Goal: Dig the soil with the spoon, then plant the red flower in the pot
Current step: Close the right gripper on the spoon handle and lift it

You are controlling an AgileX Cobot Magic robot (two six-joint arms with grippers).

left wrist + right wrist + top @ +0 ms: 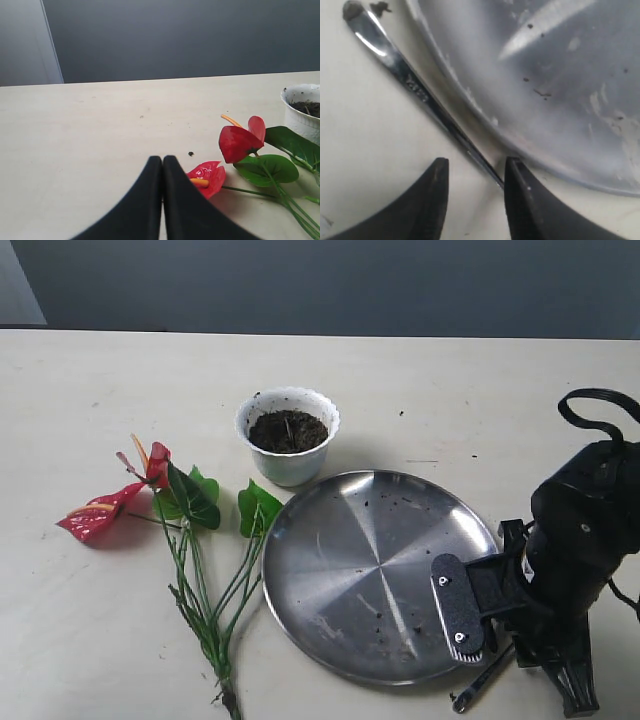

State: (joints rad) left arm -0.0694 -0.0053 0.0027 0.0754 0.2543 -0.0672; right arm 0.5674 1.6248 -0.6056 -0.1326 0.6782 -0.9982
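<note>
A: Clutter first. What lies around the spoon [405, 82]?

B: A large round steel plate [340, 560] takes up the middle of the table [480, 390]. The spoon lies on the table just beside the plate's rim, at the near right of the exterior view, and only the end of its handle shows there below the right arm.

A: And the right gripper [475, 187]?

B: It hangs low over the spoon handle, fingers parted with the handle running between them. I cannot tell whether either finger touches the handle. The plate's rim sits just beside one finger, so it crowds that side.

A: The pot [288, 440]?

B: It stands upright behind the plate, close to its far edge, with dark soil [288, 430] inside. Crumbs of soil speckle the plate.

A: The red flower [180, 520]?

B: It lies flat on the table left of the plate, blooms to the left, stems trailing toward the near edge.

A: Left gripper [162, 165]?

B: Its fingers are pressed together with nothing between them, held well back from the red blooms.
</note>
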